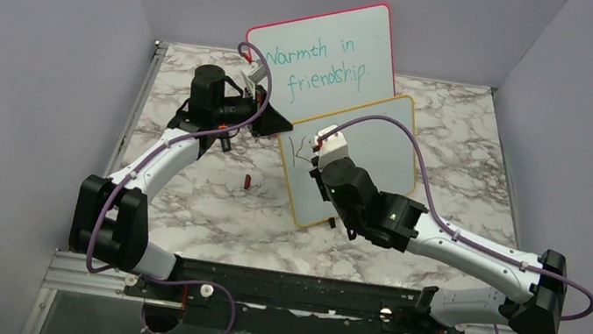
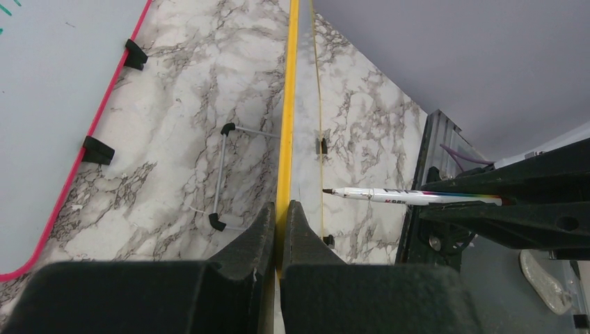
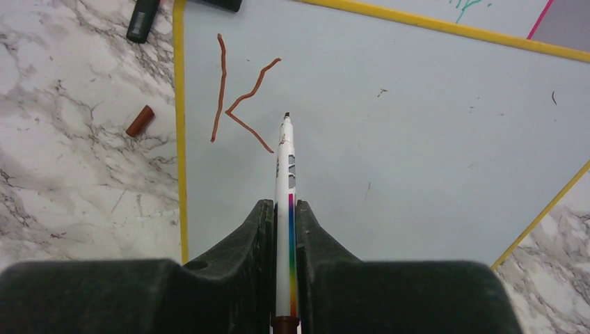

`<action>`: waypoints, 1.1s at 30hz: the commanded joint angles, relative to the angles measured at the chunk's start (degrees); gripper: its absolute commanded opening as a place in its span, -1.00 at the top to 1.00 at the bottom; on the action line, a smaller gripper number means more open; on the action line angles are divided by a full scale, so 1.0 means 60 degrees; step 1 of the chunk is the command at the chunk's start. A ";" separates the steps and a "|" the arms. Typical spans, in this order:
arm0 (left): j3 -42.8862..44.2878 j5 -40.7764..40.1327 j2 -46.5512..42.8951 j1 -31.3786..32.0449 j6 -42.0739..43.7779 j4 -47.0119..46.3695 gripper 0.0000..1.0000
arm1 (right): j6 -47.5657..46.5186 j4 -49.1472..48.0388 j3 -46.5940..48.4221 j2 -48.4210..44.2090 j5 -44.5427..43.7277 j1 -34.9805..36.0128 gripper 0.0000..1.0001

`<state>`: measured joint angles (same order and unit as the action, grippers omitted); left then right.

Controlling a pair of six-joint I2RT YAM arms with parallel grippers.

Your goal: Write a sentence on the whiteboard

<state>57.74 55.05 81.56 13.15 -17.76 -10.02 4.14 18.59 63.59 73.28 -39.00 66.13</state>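
The left gripper [image 2: 282, 209] clamps the yellow-framed edge of the whiteboard [image 2: 289, 104], seen edge-on as a line running up the middle of the marble counter [image 2: 188, 76]. From the right, the right gripper [image 2: 426, 200] pinches a white marker [image 2: 403, 197] with a rainbow stripe, its dark tip pointing at the board's face; whether tip and board touch cannot be told. Left of the yellow frame a thin wire stand [image 2: 221, 174] with black tips lies on the counter, and beyond it a pink-red-framed board [image 2: 56, 90] with black clip feet [image 2: 97, 150] fills the upper left corner.
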 commanded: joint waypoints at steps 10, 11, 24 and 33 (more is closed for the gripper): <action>0.0060 0.0211 0.0252 0.0079 0.0382 0.0659 1.00 | -0.0171 -0.1017 -0.0213 0.0085 0.0366 -0.0396 0.99; 0.0058 0.0215 0.0246 0.0079 0.0382 0.0659 1.00 | -0.0162 -0.1022 -0.0224 0.0111 0.0383 -0.0424 0.99; 0.0089 0.0287 0.0296 0.0094 0.0356 0.0659 1.00 | -0.0116 -0.0745 -0.0086 0.0391 0.0773 -0.0493 0.99; 0.0075 0.0246 0.0239 0.0094 0.0381 0.0659 1.00 | 0.0140 -0.0522 -0.0128 0.0246 -0.0047 -0.0504 0.99</action>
<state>58.17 55.11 81.78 13.15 -17.47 -9.54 3.60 14.66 62.72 74.89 -36.42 63.31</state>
